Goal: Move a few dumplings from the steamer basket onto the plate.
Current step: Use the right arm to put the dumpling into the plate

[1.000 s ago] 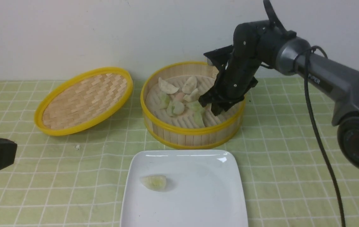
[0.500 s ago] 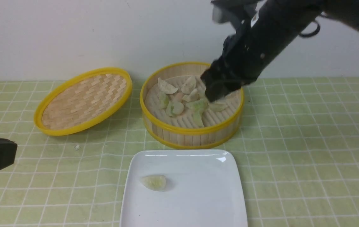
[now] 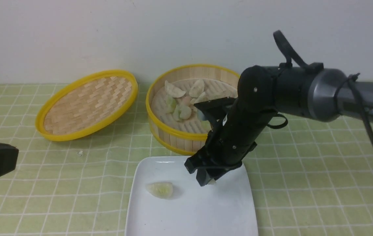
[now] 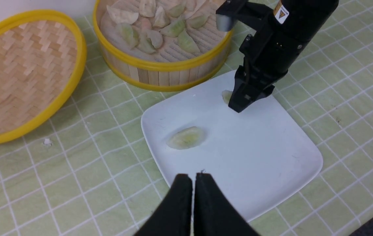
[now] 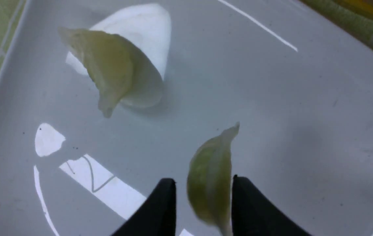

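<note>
Right gripper [image 3: 207,180] hung low over plate [image 3: 235,213], fingers opening around green dumpling [image 5: 210,177], close for soft drop. Other dumpling [image 3: 160,190] lay on plate. More sat in steamer basket [image 3: 173,138]. Left gripper [image 4: 193,178] fingers together, parked aside.

This is looking like a robot test bench dressed up as a dining table rather than a working kitchen. A pale green checked cloth [image 3: 304,183] is covering the counter from edge to edge, and a bare white wall [image 3: 75,32] is running along its far edge. A bamboo steamer basket [image 3: 170,139] of dumplings [image 3: 181,111], its lid [image 3: 86,105] and a white plate [image 3: 212,209] are sitting out, while a black robot arm [image 3: 304,95] is reaching in from the counter's right edge.
</note>
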You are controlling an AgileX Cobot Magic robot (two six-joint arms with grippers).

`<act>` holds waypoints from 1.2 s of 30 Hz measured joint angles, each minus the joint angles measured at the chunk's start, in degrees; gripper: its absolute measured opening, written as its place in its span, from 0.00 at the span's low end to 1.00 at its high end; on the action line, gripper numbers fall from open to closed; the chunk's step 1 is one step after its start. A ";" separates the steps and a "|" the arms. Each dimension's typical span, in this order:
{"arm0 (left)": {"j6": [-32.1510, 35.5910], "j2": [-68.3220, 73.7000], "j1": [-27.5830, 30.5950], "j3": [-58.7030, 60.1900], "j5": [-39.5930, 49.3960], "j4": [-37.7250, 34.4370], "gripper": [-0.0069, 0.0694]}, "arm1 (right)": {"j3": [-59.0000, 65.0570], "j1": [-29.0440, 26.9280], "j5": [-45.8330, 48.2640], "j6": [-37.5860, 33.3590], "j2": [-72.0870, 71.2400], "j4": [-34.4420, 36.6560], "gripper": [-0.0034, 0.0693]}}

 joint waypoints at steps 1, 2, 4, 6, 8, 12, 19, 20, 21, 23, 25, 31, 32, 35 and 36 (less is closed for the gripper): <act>0.05 0.00 0.00 0.00 -0.08 0.00 0.08 | 0.00 0.00 -0.15 0.00 0.34 -0.02 0.44; 0.06 0.00 0.00 0.00 -0.15 0.00 0.08 | 0.00 0.00 -0.30 0.00 0.57 -0.02 0.48; 0.06 0.00 0.00 0.00 -0.36 0.00 0.08 | 0.00 0.00 -0.52 0.00 0.63 -0.21 0.57; 0.20 0.00 0.00 0.05 -0.57 0.00 0.08 | -0.09 0.00 -0.39 0.00 0.57 -0.21 0.65; 0.19 0.00 0.00 0.05 -0.75 0.00 0.08 | -1.10 0.00 1.82 0.00 0.52 -0.92 0.69; 0.19 0.00 0.00 0.05 -1.21 0.00 0.08 | -6.80 0.00 11.01 0.44 -1.63 -6.14 0.64; 0.19 0.00 0.00 0.05 -5.70 -0.11 0.08 | -11.38 0.00 13.61 7.05 -16.50 -16.51 0.35; 0.19 0.00 0.00 0.05 -5.70 -0.11 0.08 | -11.38 0.00 13.70 7.05 -17.75 -16.73 0.34; 0.19 0.00 0.00 0.05 -6.94 -0.11 0.08 | -11.40 0.00 14.08 8.36 -22.18 -18.23 0.28; 0.25 0.00 0.00 0.05 -8.18 -0.22 0.08 | -11.40 0.00 14.48 9.37 -27.26 -19.41 0.23; 0.25 0.00 0.00 0.05 -9.10 -0.21 0.08 | -11.40 0.00 15.04 10.14 -34.73 -20.19 0.19; 0.25 0.00 0.00 0.05 -11.09 -0.28 0.08 | -7.79 0.00 15.29 12.01 -53.03 -21.30 0.16; 0.25 0.00 0.00 0.05 -11.86 -0.28 0.08 | -4.99 0.00 14.31 12.27 -56.69 -21.30 0.16; 0.25 0.00 0.00 0.11 -13.21 -0.28 0.08 | 2.79 0.00 9.34 12.96 -66.07 -22.55 0.15; 0.25 0.00 0.00 0.11 -13.38 -0.28 0.08 | 4.30 0.00 8.21 13.03 -68.56 -22.78 0.15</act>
